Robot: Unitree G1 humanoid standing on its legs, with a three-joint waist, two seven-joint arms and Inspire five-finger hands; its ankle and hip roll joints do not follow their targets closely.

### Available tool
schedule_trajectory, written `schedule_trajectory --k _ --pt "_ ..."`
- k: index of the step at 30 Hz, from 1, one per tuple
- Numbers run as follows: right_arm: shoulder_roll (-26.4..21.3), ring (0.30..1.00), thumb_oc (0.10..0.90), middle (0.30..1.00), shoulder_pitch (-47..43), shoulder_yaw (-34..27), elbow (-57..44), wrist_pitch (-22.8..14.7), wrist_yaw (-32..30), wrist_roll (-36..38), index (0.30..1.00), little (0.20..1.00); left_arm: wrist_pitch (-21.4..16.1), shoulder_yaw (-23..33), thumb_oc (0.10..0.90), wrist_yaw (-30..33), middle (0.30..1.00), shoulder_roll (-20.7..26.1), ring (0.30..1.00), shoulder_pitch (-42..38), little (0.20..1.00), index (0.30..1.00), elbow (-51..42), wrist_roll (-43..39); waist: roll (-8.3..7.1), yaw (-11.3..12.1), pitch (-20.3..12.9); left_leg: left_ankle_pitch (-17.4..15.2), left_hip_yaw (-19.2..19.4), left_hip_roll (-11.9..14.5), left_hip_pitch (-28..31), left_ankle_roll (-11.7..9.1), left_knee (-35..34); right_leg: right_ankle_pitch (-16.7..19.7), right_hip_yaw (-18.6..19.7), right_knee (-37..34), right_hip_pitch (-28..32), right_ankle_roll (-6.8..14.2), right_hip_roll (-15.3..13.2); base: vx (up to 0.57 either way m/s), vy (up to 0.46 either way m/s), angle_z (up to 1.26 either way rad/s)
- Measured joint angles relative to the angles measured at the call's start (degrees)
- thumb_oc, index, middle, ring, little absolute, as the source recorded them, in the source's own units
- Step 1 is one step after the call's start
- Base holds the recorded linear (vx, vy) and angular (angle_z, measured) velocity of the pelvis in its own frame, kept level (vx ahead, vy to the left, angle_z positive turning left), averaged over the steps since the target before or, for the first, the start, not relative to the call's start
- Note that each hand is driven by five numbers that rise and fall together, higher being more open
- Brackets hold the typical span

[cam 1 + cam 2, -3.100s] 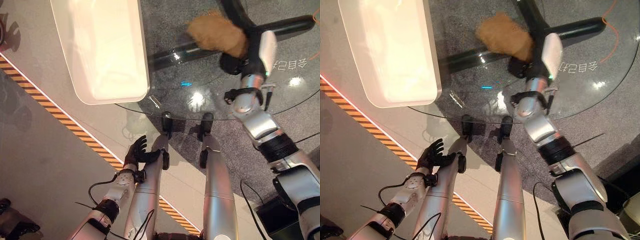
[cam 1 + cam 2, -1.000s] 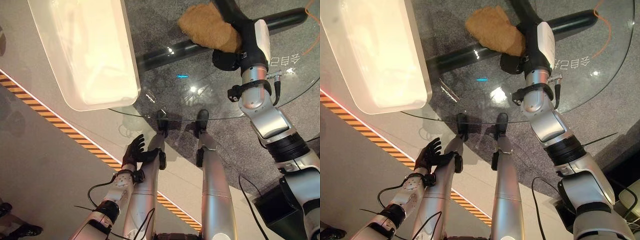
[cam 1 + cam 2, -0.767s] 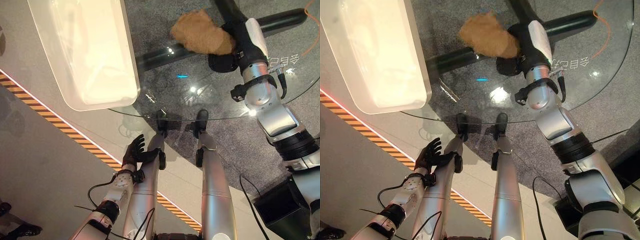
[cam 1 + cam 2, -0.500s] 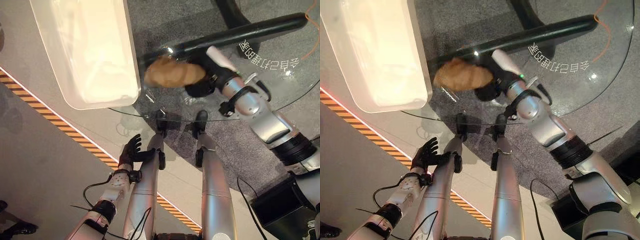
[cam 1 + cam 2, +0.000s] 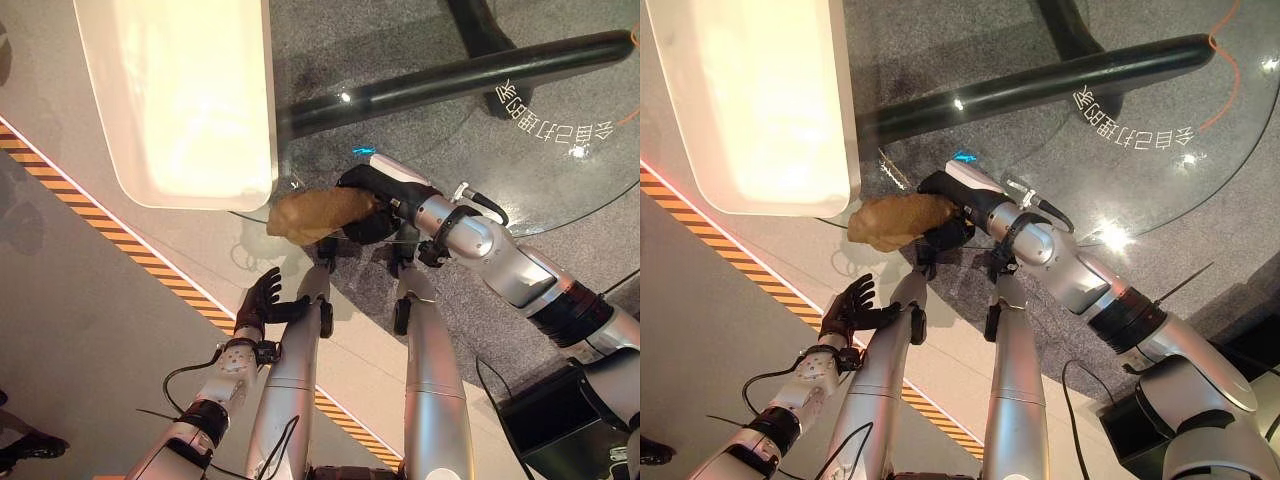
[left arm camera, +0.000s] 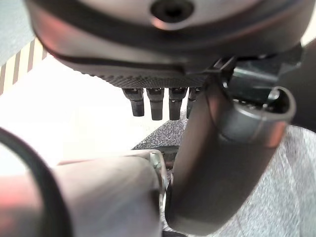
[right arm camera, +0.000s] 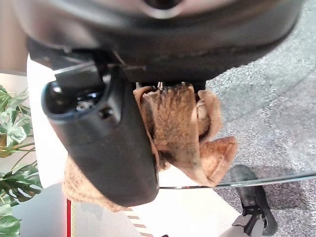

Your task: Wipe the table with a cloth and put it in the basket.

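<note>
The glass table (image 5: 560, 190) is carrying the white basket (image 5: 190, 100) on its left part. The right hand (image 5: 385, 195) is gripping the brown cloth (image 5: 315, 213), with fingers and thumb curled round it, at the table's near edge, just beside the basket's near corner. The left hand (image 5: 262, 300) is hanging below the table's edge, fingers straight and relaxed, holding nothing.

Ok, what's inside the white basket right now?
The white basket looks empty, though glare washes out its floor. The brown cloth is in the right hand beside its rim.
</note>
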Motion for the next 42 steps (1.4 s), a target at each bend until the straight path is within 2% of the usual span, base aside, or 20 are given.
schedule_trajectory --k 8,12,17,20,24,32,37,42 --pt "0.66 0.3 0.1 0.3 1.92 -1.55 0.24 0.04 -1.61 0.1 0.3 0.2 -2.74 5.51 0.8 -0.65 0.9 -0.06 0.9 0.61 0.9 0.9 -1.08 -10.47 -0.37 0.47 0.03 0.14 -0.12 -0.2 0.53 0.07 0.13 0.01 -0.07 0.65 0.35 -0.01 -0.25 -0.01 0.0 0.0" --pt "1.34 0.3 0.1 0.3 6.42 -4.48 3.02 0.45 -3.24 2.34 0.3 0.2 -4.1 9.92 0.8 -5.76 0.9 0.34 0.9 5.36 0.9 0.9 -4.49 -17.15 -0.6 0.87 0.08 -0.08 -0.01 -0.58 4.09 -0.05 -0.35 -0.71 -0.05 0.73 3.67 0.08 -0.7 -0.04 0.004 0.03" --pt "0.76 0.3 0.1 0.3 13.18 -11.0 3.89 0.11 -3.86 9.73 0.3 0.2 -4.3 11.02 0.8 -13.21 0.9 1.86 0.9 12.23 0.9 0.9 -10.5 -23.84 -0.68 0.9 -0.06 -0.28 0.09 -0.97 7.49 0.05 -0.94 -1.33 -0.18 1.21 6.59 0.18 -1.14 -0.03 -0.024 0.03" --pt "1.04 0.3 0.1 0.3 16.24 -14.84 3.02 -2.81 -3.62 15.58 0.3 0.2 -3.49 9.96 0.8 -15.55 0.9 3.03 0.9 14.68 0.9 0.9 -16.65 -25.92 -0.53 1.04 0.04 -0.4 0.09 -0.95 8.12 0.13 -0.96 -2.05 0.14 1.57 7.01 0.16 -1.11 -0.01 -0.038 -0.01" --pt "1.96 0.3 0.1 0.3 20.42 -18.23 -1.22 -7.0 -2.28 19.79 0.3 0.2 -1.24 8.23 0.8 -16.32 0.9 3.26 0.9 14.59 0.9 0.9 -23.26 -26.05 -0.49 0.9 0.01 -0.22 0.09 -0.76 8.03 -0.05 -0.97 -1.51 -0.05 1.56 6.86 -0.04 -0.82 -0.03 -0.027 -0.02" --pt "2.2 0.3 0.1 0.3 25.35 -21.86 -4.83 -13.6 2.07 26.94 0.3 0.2 1.85 5.13 0.8 -20.75 0.9 4.64 0.9 14.55 0.9 0.9 -25.75 -26.93 -0.46 0.74 0.02 -0.1 0.5 -0.61 9.14 0.17 -0.97 -1.53 0.18 1.51 7.75 -0.1 -0.62 0.0 -0.004 0.0" --pt "3.24 0.3 0.1 0.3 26.77 -23.73 -4.96 -16.29 4.77 31.96 0.3 0.2 1.73 5.05 0.8 -23.91 0.9 4.98 0.9 14.56 0.9 0.9 -27.67 -29.41 -0.48 0.34 0.03 -0.11 0.61 -0.51 9.18 0.17 -0.97 -1.46 0.34 1.41 7.78 -0.19 -0.49 0.0 0.0 0.0" --pt "4.91 0.3 0.1 0.3 28.2 -23.54 -8.71 -17.44 7.67 32.64 0.3 0.2 0.53 4.02 0.8 -27.76 0.9 5.11 0.9 14.49 0.9 0.9 -33.67 -33.63 -0.52 -0.21 0.06 -0.12 0.63 -0.28 9.2 0.17 -0.93 -1.33 0.41 1.37 7.77 -0.37 -0.24 0.0 -0.006 -0.01"
